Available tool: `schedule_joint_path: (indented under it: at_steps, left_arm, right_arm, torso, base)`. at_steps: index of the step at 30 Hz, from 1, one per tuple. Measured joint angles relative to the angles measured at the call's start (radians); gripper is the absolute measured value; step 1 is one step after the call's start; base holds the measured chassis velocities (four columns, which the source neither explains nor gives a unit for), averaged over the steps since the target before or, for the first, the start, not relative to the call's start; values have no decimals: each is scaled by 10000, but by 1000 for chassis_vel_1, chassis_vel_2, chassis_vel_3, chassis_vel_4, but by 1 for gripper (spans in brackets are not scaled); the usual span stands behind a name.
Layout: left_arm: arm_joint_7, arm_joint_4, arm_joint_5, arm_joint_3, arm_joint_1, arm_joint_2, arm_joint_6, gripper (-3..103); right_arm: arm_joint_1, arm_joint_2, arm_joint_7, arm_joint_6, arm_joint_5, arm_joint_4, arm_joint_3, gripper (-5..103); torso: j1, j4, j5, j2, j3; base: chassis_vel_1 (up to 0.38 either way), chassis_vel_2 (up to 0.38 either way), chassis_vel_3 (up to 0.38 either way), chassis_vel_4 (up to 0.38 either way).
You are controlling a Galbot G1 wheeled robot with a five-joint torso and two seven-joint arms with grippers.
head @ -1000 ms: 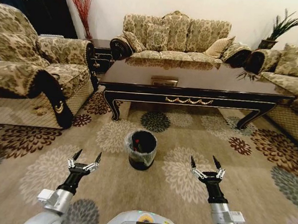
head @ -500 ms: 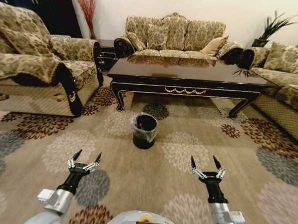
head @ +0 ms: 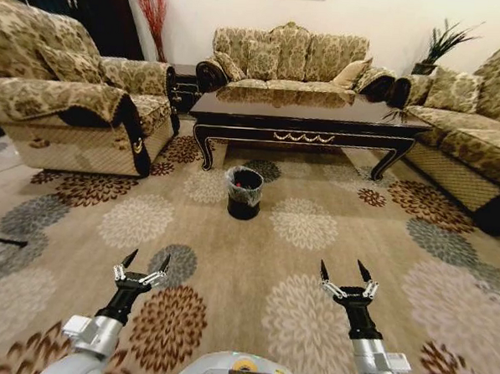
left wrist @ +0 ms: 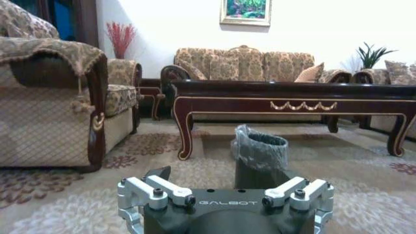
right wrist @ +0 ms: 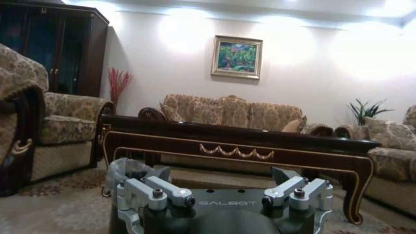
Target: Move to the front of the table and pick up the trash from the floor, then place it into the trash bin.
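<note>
Left gripper (head: pixel 142 263) and right gripper (head: pixel 346 272) both hang low in front of the robot's body, each with its two dark fingers spread apart and nothing between them, held above the floor (head: pixel 229 261) and well apart from everything the task concerns. Ahead, the trash bin (head: pixel 244 192) stands upright on the patterned carpet just in front of the long dark table (head: pixel 308 121), whose glossy surface carries only reflections of the sofa behind. A small red spot shows inside the bin's black interior; what it is cannot be told. In the left wrist view the bin (left wrist: pixel 260 152) with its crinkled liner sits beyond the gripper body, near the table's curved leg. As for the trash itself, no crumpled paper, bottle or small black piece can be made out on the carpet between the robot and the bin. Judged from this, either the litter is already in the bin and the job is close to finished, or pieces lie somewhere hidden or too small to tell; with both grippers empty and the robot well back from the table, no pick is in hand at this moment
</note>
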Motion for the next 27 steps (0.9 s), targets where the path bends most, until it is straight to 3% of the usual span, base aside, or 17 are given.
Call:
schedule_joint_path:
  at_steps: [27]
  left_arm:
    - [0, 0, 0, 1, -1, 0, 0, 100]
  right_arm:
    - [0, 0, 0, 0, 0, 0, 0, 100]
  torso:
    - [0, -1, -1, 0, 0]
  base:
    - [306, -313, -307, 306]
